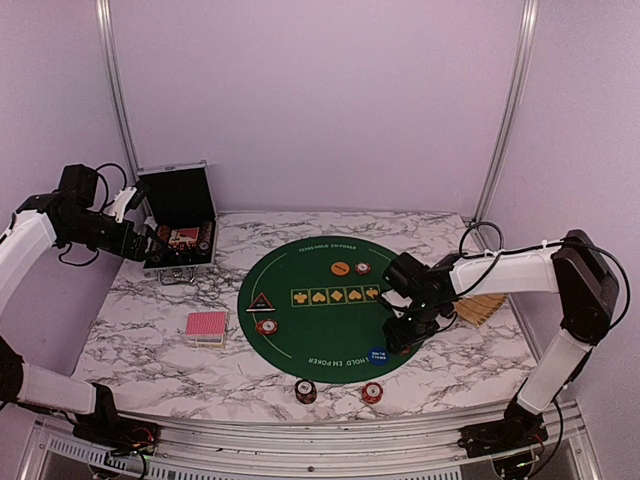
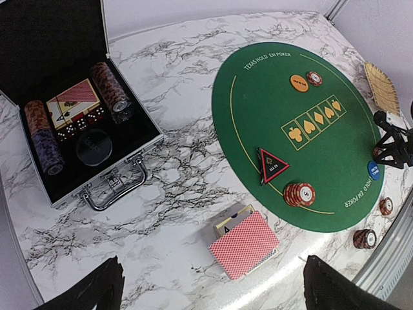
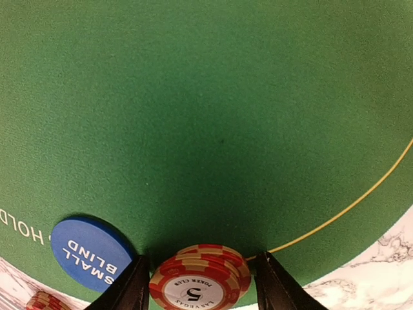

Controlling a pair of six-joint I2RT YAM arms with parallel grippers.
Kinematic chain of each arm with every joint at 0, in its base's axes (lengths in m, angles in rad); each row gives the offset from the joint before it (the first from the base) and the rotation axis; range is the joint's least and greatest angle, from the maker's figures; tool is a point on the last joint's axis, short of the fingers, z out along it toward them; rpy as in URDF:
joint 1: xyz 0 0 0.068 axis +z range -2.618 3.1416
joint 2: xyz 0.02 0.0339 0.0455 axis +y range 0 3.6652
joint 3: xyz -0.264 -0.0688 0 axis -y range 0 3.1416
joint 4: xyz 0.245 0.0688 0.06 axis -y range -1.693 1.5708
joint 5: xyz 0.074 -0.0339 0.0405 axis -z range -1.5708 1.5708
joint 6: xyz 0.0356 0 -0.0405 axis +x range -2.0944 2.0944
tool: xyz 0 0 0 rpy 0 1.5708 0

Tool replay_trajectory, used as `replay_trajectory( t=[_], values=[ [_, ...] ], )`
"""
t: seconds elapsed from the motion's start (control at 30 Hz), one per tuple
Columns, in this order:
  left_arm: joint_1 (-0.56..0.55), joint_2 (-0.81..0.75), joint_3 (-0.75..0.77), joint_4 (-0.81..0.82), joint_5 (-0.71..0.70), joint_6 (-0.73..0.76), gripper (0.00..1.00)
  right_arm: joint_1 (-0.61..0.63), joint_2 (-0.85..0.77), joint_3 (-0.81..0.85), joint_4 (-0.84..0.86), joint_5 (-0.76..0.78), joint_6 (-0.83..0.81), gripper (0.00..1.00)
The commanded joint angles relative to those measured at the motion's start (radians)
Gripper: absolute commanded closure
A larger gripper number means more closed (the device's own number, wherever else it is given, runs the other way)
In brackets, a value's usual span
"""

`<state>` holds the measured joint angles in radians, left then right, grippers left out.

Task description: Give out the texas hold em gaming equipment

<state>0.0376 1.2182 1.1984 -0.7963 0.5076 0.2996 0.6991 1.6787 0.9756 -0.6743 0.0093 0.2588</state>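
Observation:
My right gripper (image 3: pixel 201 257) is down at the near right of the green mat (image 1: pixel 320 320). A short stack of red poker chips (image 3: pixel 201 278) stands between its fingers (image 3: pixel 132 287), with a thin gap on each side, so the jaws are open. The blue button (image 3: pixel 90 253) lies just left of it. My left gripper (image 1: pixel 150 240) hangs wide open and empty beside the open case (image 1: pixel 180 240). A pink-red-backed deck of cards (image 2: pixel 245 242) lies on the marble. On the mat are a black triangular marker (image 2: pixel 272 165), another chip stack (image 2: pixel 299 193), an orange button (image 2: pixel 299 82) and a chip (image 2: pixel 314 78).
Two small chip piles (image 1: pixel 306 391) (image 1: pixel 372 392) sit on the marble near the front edge. The case holds more chips (image 2: pixel 111 87), a card deck and dice. A tan ribbed object (image 1: pixel 480 308) lies right of the mat, beside my right arm.

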Motion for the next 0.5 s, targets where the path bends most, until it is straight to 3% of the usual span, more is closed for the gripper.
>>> replay_trajectory(
  t=[0.0,0.2,0.47],
  values=[
    [0.003,0.005,0.024,-0.034,0.015,0.010,0.01,-0.009,-0.010,0.024,-0.029,0.075,0.012,0.45],
    [0.003,0.000,0.024,-0.034,0.016,0.009,0.01,0.007,-0.073,0.140,-0.121,0.133,0.017,0.46],
    [0.002,-0.007,0.026,-0.034,0.018,0.006,0.01,0.185,-0.034,0.326,-0.244,0.126,0.012,0.40]
  ],
)
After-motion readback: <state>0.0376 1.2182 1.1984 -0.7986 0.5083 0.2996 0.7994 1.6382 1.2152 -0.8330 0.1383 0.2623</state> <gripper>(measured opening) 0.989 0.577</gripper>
